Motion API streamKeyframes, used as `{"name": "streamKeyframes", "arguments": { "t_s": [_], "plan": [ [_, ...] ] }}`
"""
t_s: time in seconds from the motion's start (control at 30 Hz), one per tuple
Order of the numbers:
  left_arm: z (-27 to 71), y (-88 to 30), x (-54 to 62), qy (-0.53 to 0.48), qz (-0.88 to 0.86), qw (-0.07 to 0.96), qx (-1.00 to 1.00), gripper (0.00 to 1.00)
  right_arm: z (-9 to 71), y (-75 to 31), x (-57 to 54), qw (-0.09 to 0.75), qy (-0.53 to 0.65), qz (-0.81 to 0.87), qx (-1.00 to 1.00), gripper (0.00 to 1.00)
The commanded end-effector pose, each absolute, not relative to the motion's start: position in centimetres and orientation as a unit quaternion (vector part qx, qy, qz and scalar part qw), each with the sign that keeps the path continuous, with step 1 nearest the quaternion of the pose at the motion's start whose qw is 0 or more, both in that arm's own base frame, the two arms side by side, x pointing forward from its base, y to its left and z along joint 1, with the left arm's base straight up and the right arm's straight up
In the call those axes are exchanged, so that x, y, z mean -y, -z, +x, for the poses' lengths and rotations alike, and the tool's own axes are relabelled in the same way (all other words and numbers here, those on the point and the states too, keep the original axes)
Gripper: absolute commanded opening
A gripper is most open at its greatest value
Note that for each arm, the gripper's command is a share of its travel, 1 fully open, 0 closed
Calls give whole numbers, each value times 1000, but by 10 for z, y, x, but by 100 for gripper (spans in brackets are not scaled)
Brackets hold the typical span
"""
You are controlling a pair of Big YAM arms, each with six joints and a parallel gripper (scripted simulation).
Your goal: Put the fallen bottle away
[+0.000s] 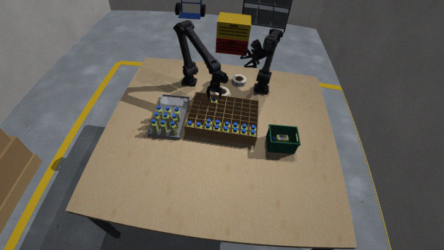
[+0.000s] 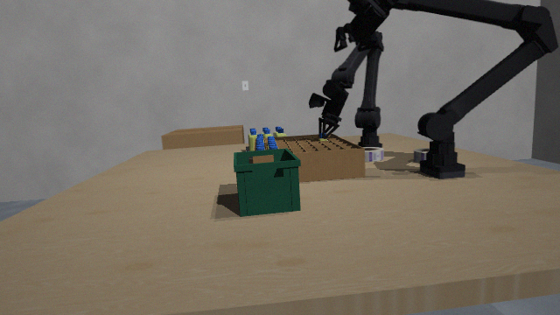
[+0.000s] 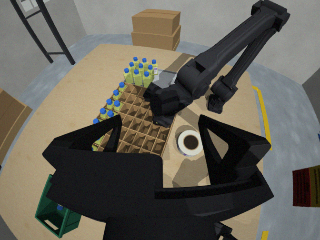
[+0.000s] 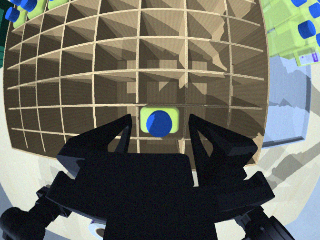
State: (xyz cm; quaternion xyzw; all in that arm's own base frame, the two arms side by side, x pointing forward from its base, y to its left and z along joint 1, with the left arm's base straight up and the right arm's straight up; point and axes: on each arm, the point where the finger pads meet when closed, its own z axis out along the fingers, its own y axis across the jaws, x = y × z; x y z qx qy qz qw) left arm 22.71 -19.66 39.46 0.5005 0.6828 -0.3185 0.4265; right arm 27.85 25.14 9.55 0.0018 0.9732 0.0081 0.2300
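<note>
As the right gripper (image 1: 214,96) (image 2: 325,135) (image 3: 157,117) (image 4: 160,118) reaches down to the carton (image 1: 222,137) (image 2: 334,164) (image 3: 167,139) (image 4: 266,85), I see in the top view the blue cap of the task's bottle (image 1: 214,100) (image 2: 320,137) (image 4: 159,124) between its fingers. Blue-capped bottles fill the carton's long side opposite the arms. Beside it, a tray (image 1: 173,101) (image 3: 165,77) (image 4: 286,85) carries nine standing bottles (image 1: 165,118) (image 3: 138,77) (image 4: 306,29). On the carton's other side stands a green crate (image 1: 282,147) (image 2: 269,188) (image 3: 69,222) with another bottle (image 1: 282,137) lying inside. The left gripper (image 1: 243,61) (image 2: 340,45) (image 3: 160,118) hangs well away from the carton.

From the exterior view, with the crate in the foreground, I see the task's bottle sunk into the carton, its cap and shoulder at the level of the cardboard dividers. The left gripper is raised high above the table (image 1: 222,194) (image 2: 280,258) (image 3: 85,64).

Seen from the left wrist, the left gripper is wide open and holds nothing. A roll of tape (image 3: 182,144) lies on the table near the carton, while the right gripper hides most of the task's bottle.

At the right wrist, the right gripper is open around the task's bottle, with a gap on either side. The bottle stands cap up in a cell, in the second row from the carton's near edge and the third column from the tray side.
</note>
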Motion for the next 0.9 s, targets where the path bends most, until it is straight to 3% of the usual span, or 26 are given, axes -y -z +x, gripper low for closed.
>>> {"name": "streamKeyframes", "arguments": {
  "t_s": [0.0,0.2,0.27,0.87],
  "plan": [
    [230,-407,197,315,503,440,-674,100,295,-140,-261,261,-45,9,-964,78],
    [230,-407,197,315,503,440,-674,100,283,-162,-265,266,-57,11,-962,78],
    [230,-407,197,315,503,440,-674,100,279,-168,-265,267,-57,12,-962,100],
    [230,-407,197,315,503,440,-674,100,257,-161,-259,241,-21,9,-970,100]
  ]
}}
